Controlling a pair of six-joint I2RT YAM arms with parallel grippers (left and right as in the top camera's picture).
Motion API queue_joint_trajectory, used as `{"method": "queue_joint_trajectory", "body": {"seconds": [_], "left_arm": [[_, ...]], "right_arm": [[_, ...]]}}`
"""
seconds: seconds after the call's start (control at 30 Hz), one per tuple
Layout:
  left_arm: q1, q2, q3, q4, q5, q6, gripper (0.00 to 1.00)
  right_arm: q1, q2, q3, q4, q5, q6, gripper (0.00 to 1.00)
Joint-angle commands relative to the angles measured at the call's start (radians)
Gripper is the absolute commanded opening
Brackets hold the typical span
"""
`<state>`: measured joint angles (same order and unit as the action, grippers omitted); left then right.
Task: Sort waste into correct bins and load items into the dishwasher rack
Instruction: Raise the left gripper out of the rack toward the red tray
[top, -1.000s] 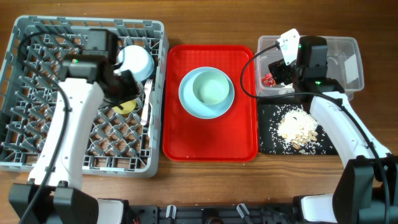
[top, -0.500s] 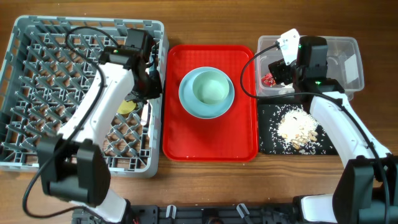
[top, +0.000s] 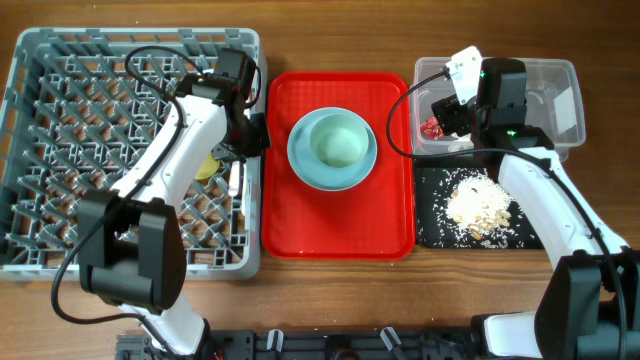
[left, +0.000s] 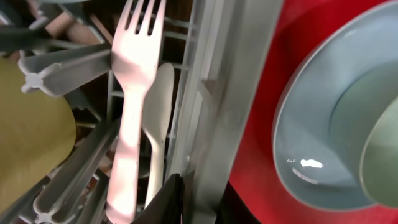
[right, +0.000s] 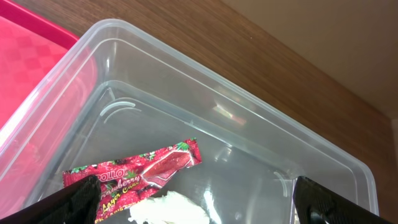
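While the left gripper (left: 176, 199) is seen nearly closed on the grey rack's side wall, the right gripper (right: 196, 194) spread wide over the tub (right: 249, 124), the plate (top: 305, 170) on the red tray (top: 340, 225) is judged stiff, slick, breakable: best pinched at its rim

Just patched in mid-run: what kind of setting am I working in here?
Probably a staged dish-clearing station on a wooden table, rather than a kitchen: a grey dishwasher rack, a red serving tray with a plate, and a clear waste tub.
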<state>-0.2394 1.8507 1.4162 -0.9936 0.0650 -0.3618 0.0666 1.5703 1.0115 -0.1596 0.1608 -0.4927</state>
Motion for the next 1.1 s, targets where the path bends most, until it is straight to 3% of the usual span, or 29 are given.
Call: {"method": "queue_joint_trajectory", "body": {"seconds": [0.0, 0.37, 0.53, 1.07], "left_arm": [[0.001, 0.011, -0.006, 0.009, -0.01, -0.009, 0.16], [-0.072, 0.011, -0.035, -0.003, -0.023, 0.093, 0.15], [-0.102, 0.011, -0.059, 0.015, -0.082, 0.093, 0.15], [-0.103, 0.011, -0.059, 0.018, -0.082, 0.093, 0.15]], "right_arm": [[-0.002, 0.01, 0.014, 0.002, -0.004, -0.005, 1.0], [-0.002, 0.01, 0.014, 0.002, -0.004, -0.005, 1.0], [-0.002, 0.01, 0.014, 0.002, -0.004, -0.005, 1.0], [-0.002, 0.01, 0.014, 0.002, -0.004, -0.005, 1.0]]}}
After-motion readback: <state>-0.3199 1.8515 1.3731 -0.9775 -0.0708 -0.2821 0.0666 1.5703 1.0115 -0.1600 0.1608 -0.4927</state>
